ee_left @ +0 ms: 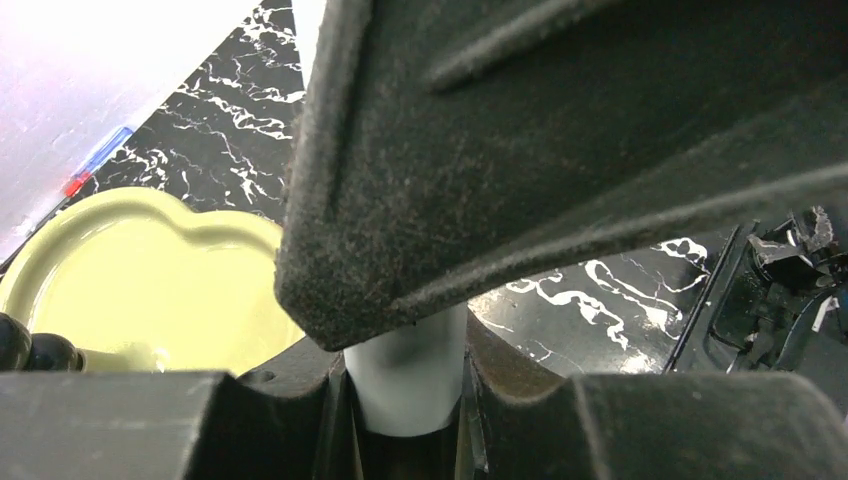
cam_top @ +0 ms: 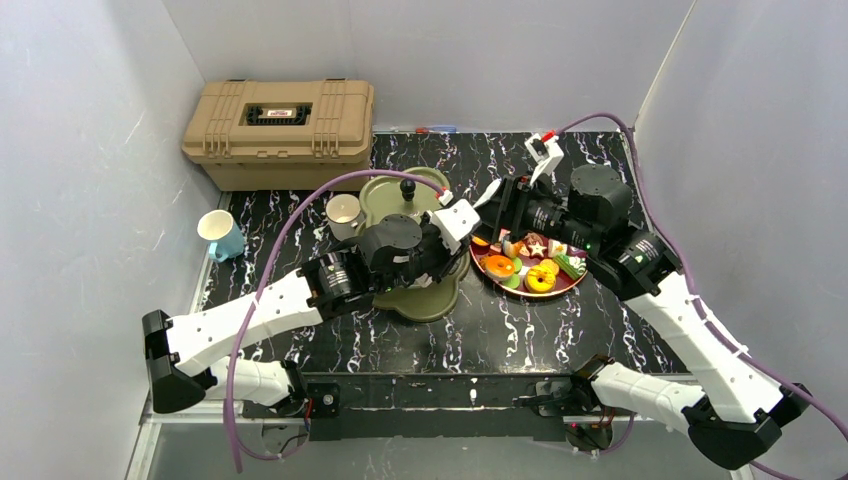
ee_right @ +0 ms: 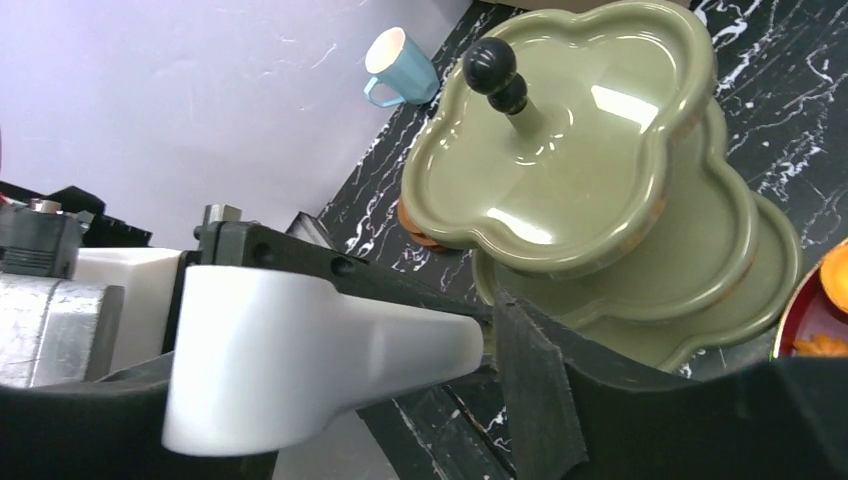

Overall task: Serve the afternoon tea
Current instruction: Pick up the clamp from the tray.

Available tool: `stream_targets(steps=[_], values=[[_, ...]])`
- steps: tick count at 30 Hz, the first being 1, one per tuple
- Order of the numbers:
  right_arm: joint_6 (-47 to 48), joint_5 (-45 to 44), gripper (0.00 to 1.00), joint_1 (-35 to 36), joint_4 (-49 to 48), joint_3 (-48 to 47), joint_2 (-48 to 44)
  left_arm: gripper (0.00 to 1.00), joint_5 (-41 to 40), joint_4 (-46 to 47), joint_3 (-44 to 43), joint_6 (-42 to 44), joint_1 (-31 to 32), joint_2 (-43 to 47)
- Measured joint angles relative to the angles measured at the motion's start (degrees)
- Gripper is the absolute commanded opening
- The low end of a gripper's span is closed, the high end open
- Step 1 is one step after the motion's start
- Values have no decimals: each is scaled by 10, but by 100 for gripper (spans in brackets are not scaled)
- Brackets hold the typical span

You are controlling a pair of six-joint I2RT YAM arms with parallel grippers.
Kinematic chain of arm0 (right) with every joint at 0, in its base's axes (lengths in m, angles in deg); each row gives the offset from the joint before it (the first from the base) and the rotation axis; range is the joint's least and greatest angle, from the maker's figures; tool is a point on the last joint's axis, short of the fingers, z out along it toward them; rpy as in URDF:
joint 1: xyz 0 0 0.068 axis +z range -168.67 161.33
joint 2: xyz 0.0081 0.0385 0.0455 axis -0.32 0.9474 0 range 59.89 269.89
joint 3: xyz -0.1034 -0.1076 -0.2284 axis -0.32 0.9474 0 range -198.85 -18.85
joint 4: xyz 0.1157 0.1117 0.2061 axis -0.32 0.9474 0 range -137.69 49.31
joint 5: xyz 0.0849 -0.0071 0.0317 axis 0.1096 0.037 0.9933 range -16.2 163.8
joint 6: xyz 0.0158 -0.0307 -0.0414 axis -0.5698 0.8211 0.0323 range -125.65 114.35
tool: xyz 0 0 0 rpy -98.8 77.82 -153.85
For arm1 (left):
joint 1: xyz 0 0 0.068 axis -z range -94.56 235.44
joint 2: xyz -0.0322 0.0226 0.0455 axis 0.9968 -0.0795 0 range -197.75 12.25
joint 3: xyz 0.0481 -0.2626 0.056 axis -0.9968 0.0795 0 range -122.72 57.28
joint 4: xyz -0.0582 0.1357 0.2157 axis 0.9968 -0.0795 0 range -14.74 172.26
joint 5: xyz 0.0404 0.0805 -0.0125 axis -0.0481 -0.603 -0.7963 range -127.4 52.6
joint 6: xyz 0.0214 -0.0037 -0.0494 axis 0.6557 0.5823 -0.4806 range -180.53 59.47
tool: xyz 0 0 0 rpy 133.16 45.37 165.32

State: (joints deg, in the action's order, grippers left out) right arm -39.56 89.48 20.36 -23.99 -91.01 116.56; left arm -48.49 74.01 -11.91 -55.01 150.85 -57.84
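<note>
The olive-green clover-shaped three-tier stand (cam_top: pixel 385 195) has bare tiers. The colourful toy pastries (cam_top: pixel 530 262) lie on the round dark-red plate (cam_top: pixel 500 284) just right of the stand. I judge serving barely begun. My left hand (cam_top: pixel 468 225) and right hand (cam_top: pixel 493 197) meet between stand and plate; I cannot tell either's grip.

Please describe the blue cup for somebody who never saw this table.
Find the tan toolbox in the back left corner. In front of it, by the left wall, stands the cup. It is blue outside, unlike the white mug beside the green stand.
</note>
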Motion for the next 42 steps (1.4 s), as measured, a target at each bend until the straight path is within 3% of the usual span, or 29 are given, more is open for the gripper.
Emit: stream_targets(steps=[3,5,8,12,16,19,22,26,31,35,39,42], values=[[-8,7,48,2,-16,0,4,6,0,-2,0,3,-3,-1],[2,1,37,2,-19,1,3,14,0,-3,0,2,-4,-2],[9,-6,26,2,-22,5,3,47,1,-8,0,3,-5,-2],[4,-23,22,0,-10,5,3,71,5,-8,-16,10,-4,-10],[12,-45,21,0,14,3,3,78,7,-8,-22,13,-3,-13],[25,-67,21,0,42,-9,3,77,10,-13,-21,12,-3,-12],[36,-86,21,0,60,-31,3,69,14,-15,-13,8,-3,-6],[42,-102,22,0,62,-47,2,55,23,-26,-3,0,-3,7],[42,-107,23,0,64,-47,0,24,35,-21,-3,-4,-3,10],[43,-107,25,0,64,-46,0,16,36,-14,-3,-4,-4,10],[41,-106,34,0,60,-42,-6,15,36,-11,-3,-3,-5,10],[38,-106,56,0,56,-36,-9,13,36,-8,-2,-1,-5,10]])
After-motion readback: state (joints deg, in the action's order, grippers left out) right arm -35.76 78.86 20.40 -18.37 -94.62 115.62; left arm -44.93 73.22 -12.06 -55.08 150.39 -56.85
